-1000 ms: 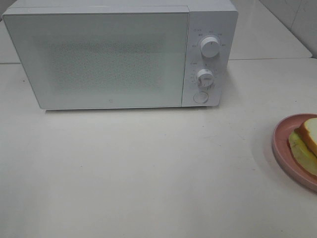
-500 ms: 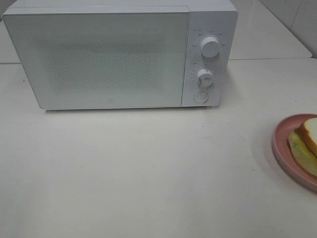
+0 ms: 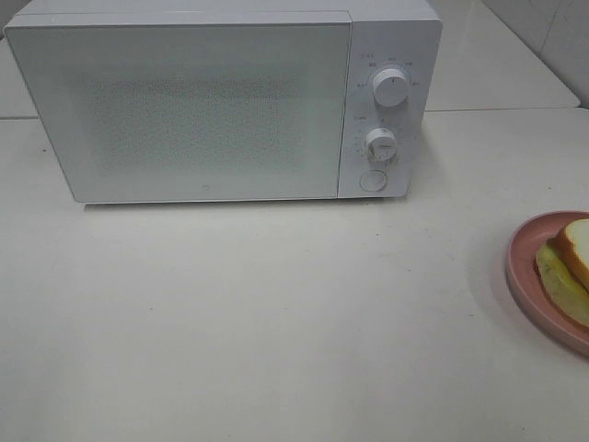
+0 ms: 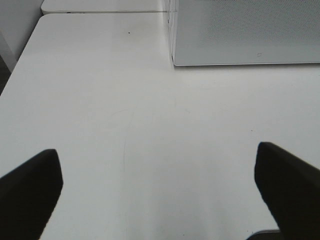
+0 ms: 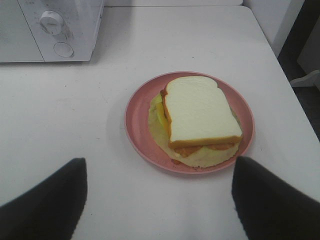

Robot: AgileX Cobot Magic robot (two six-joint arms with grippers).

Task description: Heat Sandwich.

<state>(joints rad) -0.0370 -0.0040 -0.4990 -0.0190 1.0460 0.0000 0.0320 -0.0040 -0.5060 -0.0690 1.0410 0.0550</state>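
So the sandwich (image 5: 200, 112) just sits on its pink plate (image 5: 137, 117) at the right edge of the white desk (image 3: 276, 322), well apart from the shut microwave (image 3: 202, 101). Both grippers hover over the desk with fingers (image 4: 30, 185) spread wide, left gripper (image 4: 160, 195) and right gripper (image 5: 160, 200) holding nothing.

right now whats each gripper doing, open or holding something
Left gripper: open, holding nothing, above bare table.
Right gripper: open, holding nothing, near the sandwich.
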